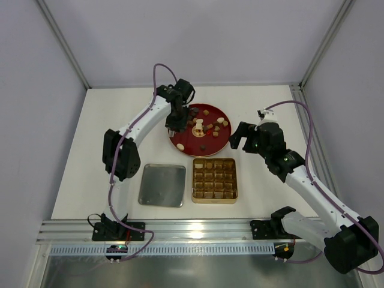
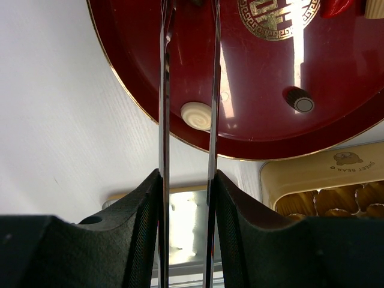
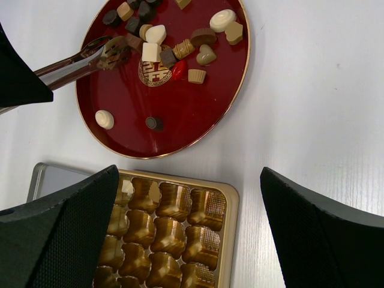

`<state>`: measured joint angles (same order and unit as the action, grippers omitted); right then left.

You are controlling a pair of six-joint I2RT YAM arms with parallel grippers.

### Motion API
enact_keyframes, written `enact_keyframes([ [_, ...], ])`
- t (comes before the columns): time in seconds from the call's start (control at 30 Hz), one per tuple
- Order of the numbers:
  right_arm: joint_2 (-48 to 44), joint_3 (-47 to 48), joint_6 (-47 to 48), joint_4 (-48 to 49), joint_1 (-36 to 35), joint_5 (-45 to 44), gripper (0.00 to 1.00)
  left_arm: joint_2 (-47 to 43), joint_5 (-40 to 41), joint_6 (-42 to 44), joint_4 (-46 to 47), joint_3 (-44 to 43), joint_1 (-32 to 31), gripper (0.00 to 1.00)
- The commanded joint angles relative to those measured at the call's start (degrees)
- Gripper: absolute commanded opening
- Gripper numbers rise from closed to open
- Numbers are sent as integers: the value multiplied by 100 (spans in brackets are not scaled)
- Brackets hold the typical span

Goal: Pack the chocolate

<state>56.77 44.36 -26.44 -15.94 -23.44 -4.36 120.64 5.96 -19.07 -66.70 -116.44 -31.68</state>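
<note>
Near, the tin [image 3: 180, 228] shows between the right gripper's [image 3: 189, 174] wide-apart fingers. The left gripper [image 2: 186, 180] clamps tongs [image 2: 164, 108]; whether their tips pinch a piece is unclear. Chocolate [image 3: 153, 36] lies on the red plate [image 3: 180, 129]. White table [image 3: 312, 90], pale walls [image 1: 180, 36].

On the gold tin [image 2: 318, 174] rim facing the red plate [image 2: 258, 114]: bear logo [image 2: 348, 158], upside-down print, seemingly "SWEET BEAR". Plate centre: gold double-happiness sign [image 2: 277, 15].
</note>
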Motion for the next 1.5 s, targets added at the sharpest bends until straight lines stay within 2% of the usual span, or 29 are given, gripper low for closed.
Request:
enact_keyframes([
  [0.0, 9, 99, 68, 100, 15, -56, 100, 47, -24, 26, 52, -221, 39, 39],
  [0.8, -8, 152, 95, 83, 15, -83, 100, -190, -103, 26, -80, -160, 39, 29],
  [1.47, 53, 161, 60, 109, 15, -47, 100, -1033, -262, -70, 87, 684, -101, 29],
])
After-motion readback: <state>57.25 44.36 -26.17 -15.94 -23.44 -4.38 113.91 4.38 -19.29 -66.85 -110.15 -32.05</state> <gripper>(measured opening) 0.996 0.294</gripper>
